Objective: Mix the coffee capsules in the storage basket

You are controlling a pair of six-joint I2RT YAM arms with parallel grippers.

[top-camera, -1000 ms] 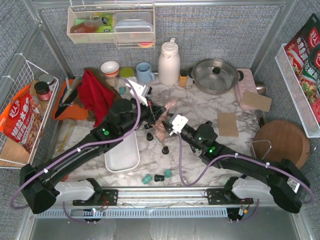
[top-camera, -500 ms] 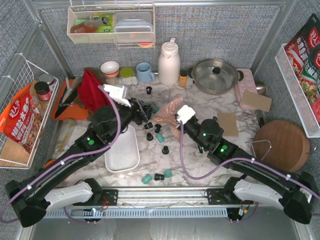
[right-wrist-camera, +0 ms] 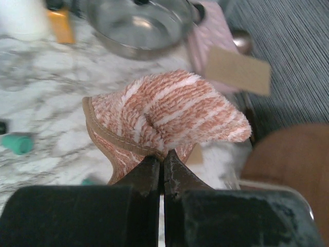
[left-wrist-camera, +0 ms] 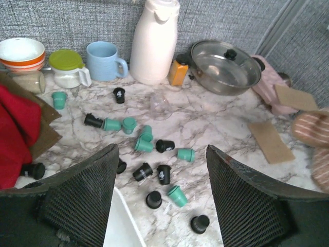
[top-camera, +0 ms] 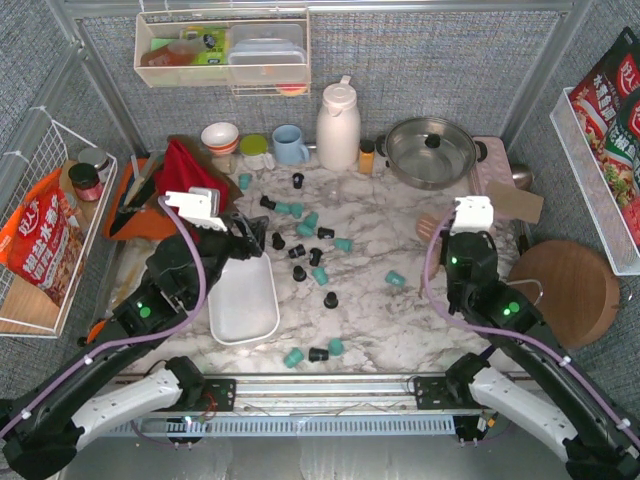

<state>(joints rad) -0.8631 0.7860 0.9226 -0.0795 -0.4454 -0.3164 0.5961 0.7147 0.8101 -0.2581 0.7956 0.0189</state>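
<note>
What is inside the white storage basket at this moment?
The visible part of the storage basket holds nothing; the coffee capsules lie outside on the table. Its far left corner is covered by the left arm, so I cannot see there.

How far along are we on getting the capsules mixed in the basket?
Done: nothing is in the storage basket yet; it looks bare. In hand: the right gripper is shut on the striped cloth, off to the right; the left gripper is open by the basket. Left: the coffee capsules, teal and black, lie scattered on the marble table.
</note>
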